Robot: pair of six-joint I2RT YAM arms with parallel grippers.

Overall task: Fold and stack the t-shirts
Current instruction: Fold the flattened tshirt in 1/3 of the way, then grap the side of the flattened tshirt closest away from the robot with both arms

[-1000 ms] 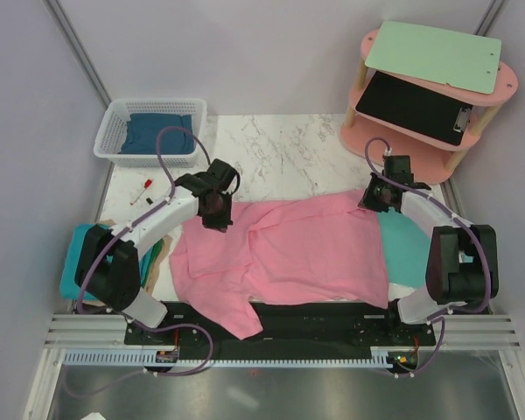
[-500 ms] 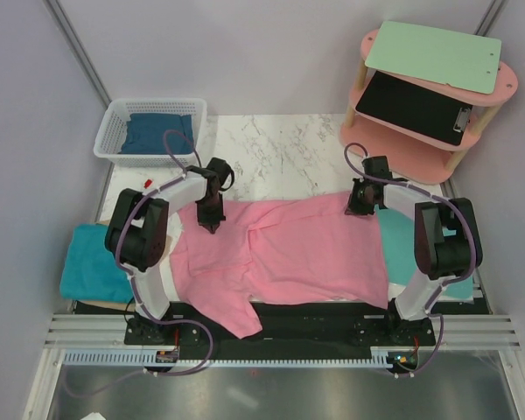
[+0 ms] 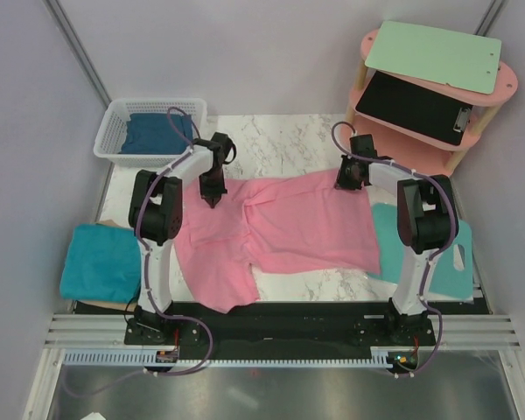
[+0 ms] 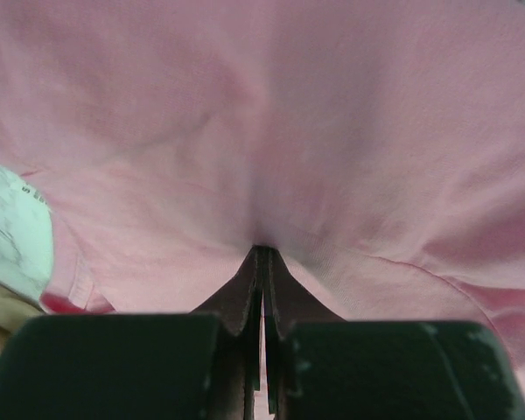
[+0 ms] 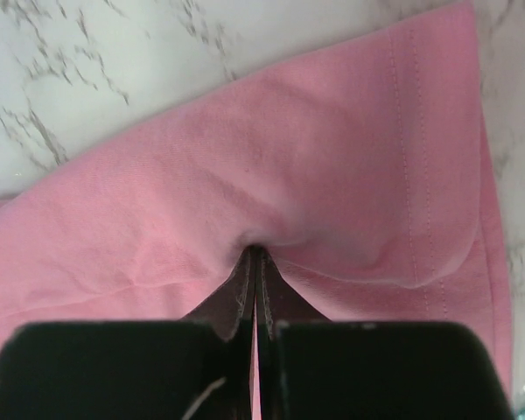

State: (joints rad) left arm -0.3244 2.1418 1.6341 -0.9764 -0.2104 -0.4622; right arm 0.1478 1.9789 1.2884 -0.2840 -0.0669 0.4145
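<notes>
Both arms have reached farther out, dragging the pink t-shirt [image 3: 297, 229] up the marble table [image 3: 280, 144]. Left gripper [image 3: 211, 199] and right gripper [image 3: 345, 181] are each pinched on its far edge, with the cloth trailing behind them. White basket [image 3: 114, 131] beyond the left gripper, pink shelf [image 3: 437, 140] beyond the right.

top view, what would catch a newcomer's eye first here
The pink t-shirt spreads across the middle of the marble table, its far edge pinched in the left fingers and right fingers. Next, a folded teal t-shirt at the left edge and a dark blue t-shirt in the white basket.
</notes>
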